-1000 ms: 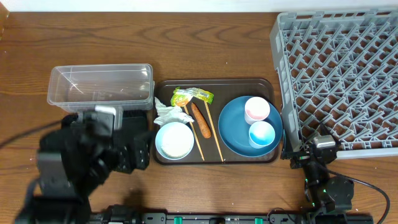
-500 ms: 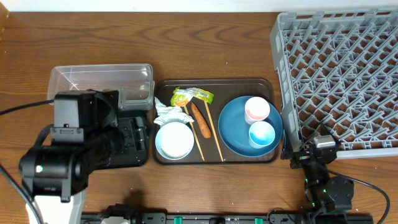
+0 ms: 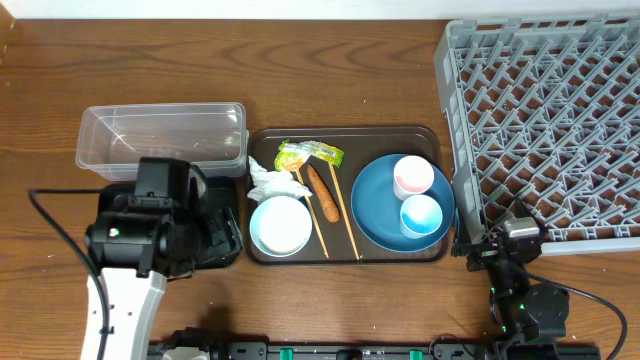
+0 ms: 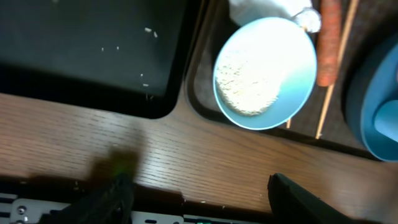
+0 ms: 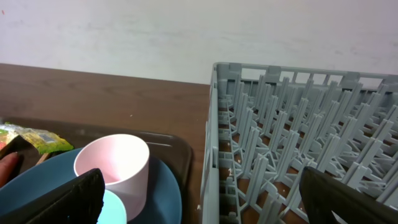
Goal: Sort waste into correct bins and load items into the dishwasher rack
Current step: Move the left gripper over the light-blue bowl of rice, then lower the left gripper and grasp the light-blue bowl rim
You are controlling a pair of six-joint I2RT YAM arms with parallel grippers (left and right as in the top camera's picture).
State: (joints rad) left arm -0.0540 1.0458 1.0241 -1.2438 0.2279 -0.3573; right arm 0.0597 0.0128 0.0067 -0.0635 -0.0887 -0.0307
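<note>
On the brown tray point(image 3: 345, 133) lie the yellow-green wrapper point(image 3: 308, 154), white napkin point(image 3: 270, 182), orange sausage piece point(image 3: 322, 192), two chopsticks point(image 3: 346, 215) and the pale blue bowl point(image 3: 280, 225) of rice point(image 4: 247, 78). The blue plate point(image 3: 375, 215) carries the pink cup point(image 3: 413, 177) and the light blue cup point(image 3: 420, 215). The clear tub point(image 3: 160, 140) sits behind the black tray point(image 4: 93, 56), which holds loose rice grains point(image 4: 146, 81). My left gripper point(image 4: 202, 202) hangs open over the front part of the black tray, left of the bowl. My right gripper point(image 5: 205, 199) is open and empty astride the grey rack's left wall.
The grey rack point(image 3: 545, 120) fills the right side, its left wall close to the brown tray. My left arm point(image 3: 150, 230) covers most of the black tray from above. The table's front edge runs just under both arms.
My left arm has swung down over the black tray, drawing in toward the front edge, and its jaws have narrowed somewhat. The right arm and all objects stay put.
</note>
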